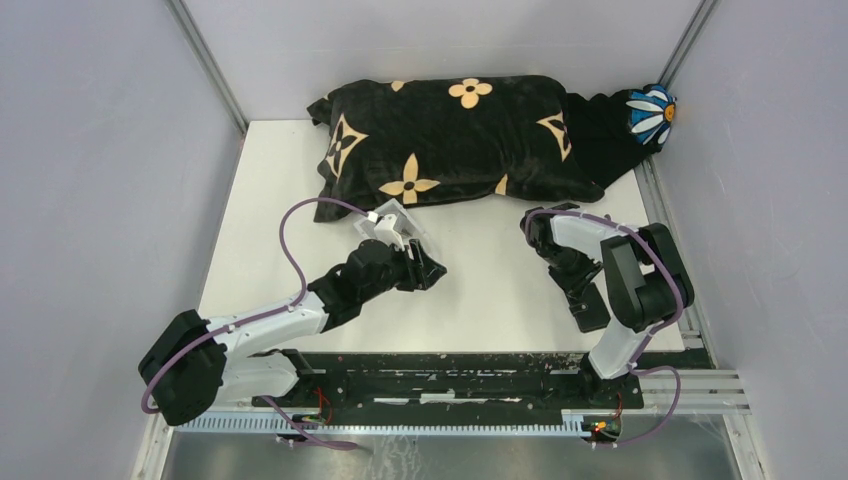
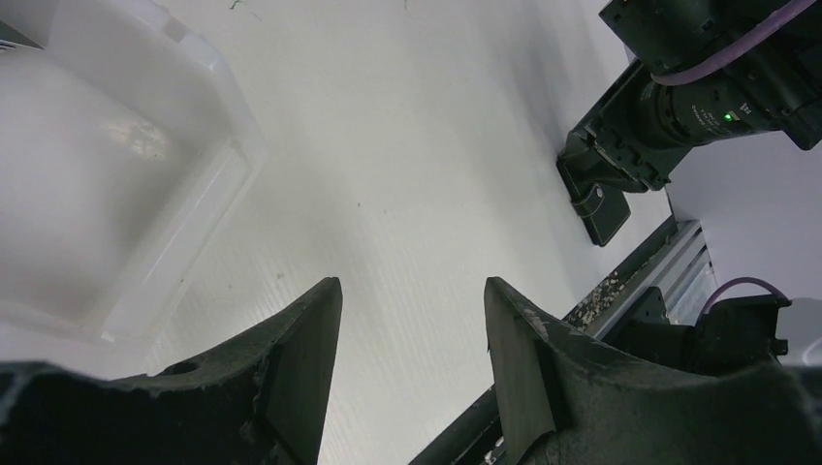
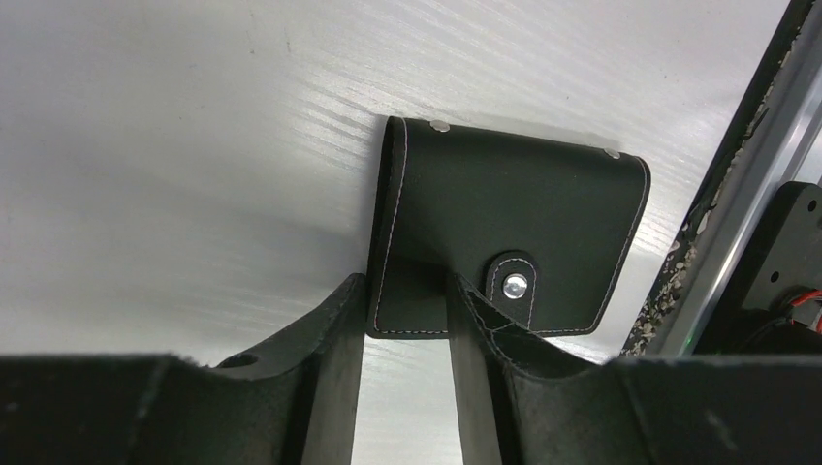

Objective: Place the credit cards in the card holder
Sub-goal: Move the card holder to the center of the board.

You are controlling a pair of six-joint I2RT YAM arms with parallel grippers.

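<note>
The card holder (image 3: 514,194) is a black leather wallet with white stitching and a metal snap, lying folded shut on the white table. My right gripper (image 3: 407,281) is at its far edge. Its jaws stand part way apart, with the holder's left corner between them. The left finger (image 3: 339,329) sits by the spine, and the right finger is over the leather. Whether they pinch it does not show. In the top view the right gripper (image 1: 592,318) points down near the front rail. My left gripper (image 2: 412,281) (image 1: 432,268) hovers open and empty over bare table. The credit cards are out of view.
A clear acrylic box (image 2: 208,194) (image 1: 395,225) stands just left of the left gripper. A black cushion with tan flower patterns (image 1: 450,135) lies across the back. The black metal rail (image 3: 746,155) (image 1: 450,365) runs along the near edge, close to the holder. Grey walls close both sides.
</note>
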